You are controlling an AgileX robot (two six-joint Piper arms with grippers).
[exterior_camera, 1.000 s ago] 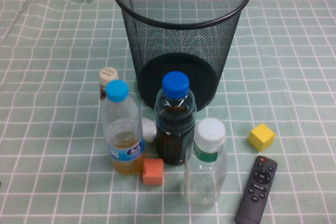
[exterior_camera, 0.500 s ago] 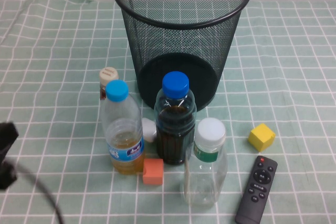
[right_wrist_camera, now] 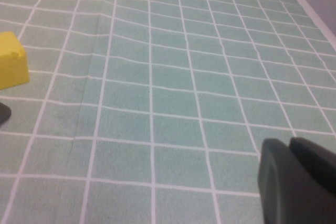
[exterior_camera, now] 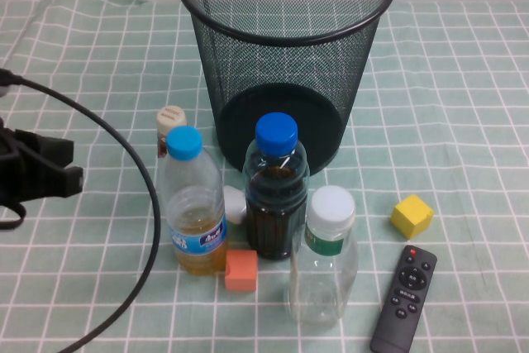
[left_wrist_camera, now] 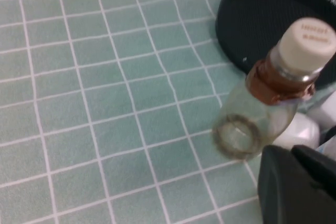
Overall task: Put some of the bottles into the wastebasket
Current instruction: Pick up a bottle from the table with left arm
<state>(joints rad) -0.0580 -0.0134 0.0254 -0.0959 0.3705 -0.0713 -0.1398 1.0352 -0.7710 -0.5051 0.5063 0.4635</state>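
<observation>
The wastebasket (exterior_camera: 248,72), a tall black wire-mesh bin, stands at the back centre; its solid base (left_wrist_camera: 273,14) also shows in the left wrist view. A small brownish bottle (exterior_camera: 171,119) with a beige cap stands left of it, mostly hidden behind the front bottles. It is plain in the left wrist view (left_wrist_camera: 265,106). A clear bottle (exterior_camera: 324,264) with a white cap and green neck label stands at the front. My left gripper (exterior_camera: 73,167) hovers shut and empty left of the bottles (left_wrist_camera: 296,182). Over bare cloth, my right gripper (right_wrist_camera: 299,177) is shut and outside the high view.
A light-blue-capped bottle of yellowish liquid (exterior_camera: 193,212) and a dark blue-capped bottle (exterior_camera: 275,196) stand in the front cluster, with an orange cube (exterior_camera: 240,270) between them. A yellow cube (exterior_camera: 412,215) and a black remote (exterior_camera: 403,287) lie to the right. The left arm's cable (exterior_camera: 149,204) loops beside the bottles.
My left arm has come in from the lower left edge and moved up and rightward toward the bottles, trailing its cable. Nothing on the table has moved.
</observation>
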